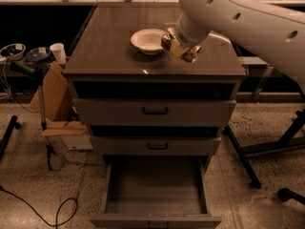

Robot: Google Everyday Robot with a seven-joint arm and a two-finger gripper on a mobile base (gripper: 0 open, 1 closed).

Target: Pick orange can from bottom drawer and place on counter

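The orange can (183,51) shows as a small shiny copper shape at the end of my white arm. My gripper (175,43) is starting to open around it just over the counter (107,49), at the right edge of a white bowl (147,39). The arm covers most of the gripper. The bottom drawer (155,187) is pulled fully out below, and its grey inside holds nothing. The two upper drawers are slightly open.
A cardboard box (57,97) and a white cup (58,52) sit left of the cabinet. A stand (43,113) and a cable (57,213) lie on the floor at the left. Black chair legs (267,147) spread at the right.
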